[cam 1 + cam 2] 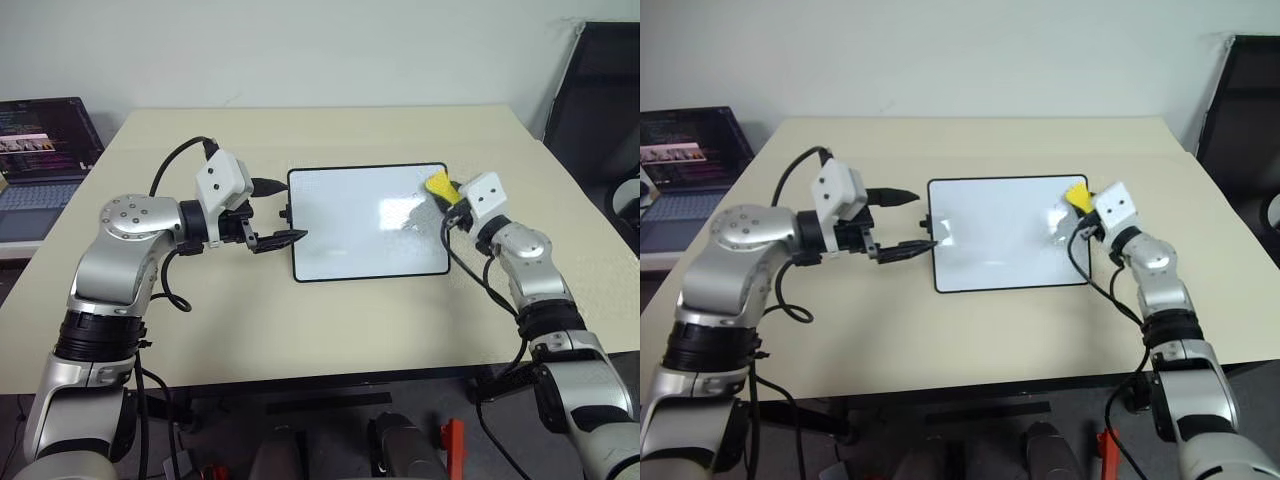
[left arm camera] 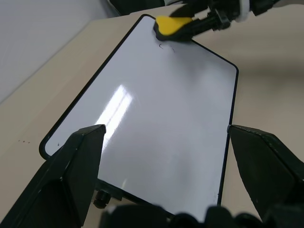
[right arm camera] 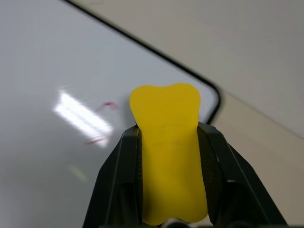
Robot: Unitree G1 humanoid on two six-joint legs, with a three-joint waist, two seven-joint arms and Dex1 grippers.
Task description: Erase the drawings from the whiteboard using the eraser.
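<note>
Beige table (image 1: 330,330), laptop (image 1: 40,160) on a side surface off its left edge. Whiteboard (image 1: 360,230) lies flat mid-table. Right gripper (image 3: 167,142) clamps the yellow eraser (image 3: 167,142) over the board's far right corner, beside faint red drawings (image 3: 102,123). Left gripper (image 1: 280,213), jaws spread wide, straddles the board's left edge.

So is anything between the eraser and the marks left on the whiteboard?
Nothing visible. The eraser, clamped in the right gripper, sits over the whiteboard corner with the faint drawings right beside it.
</note>
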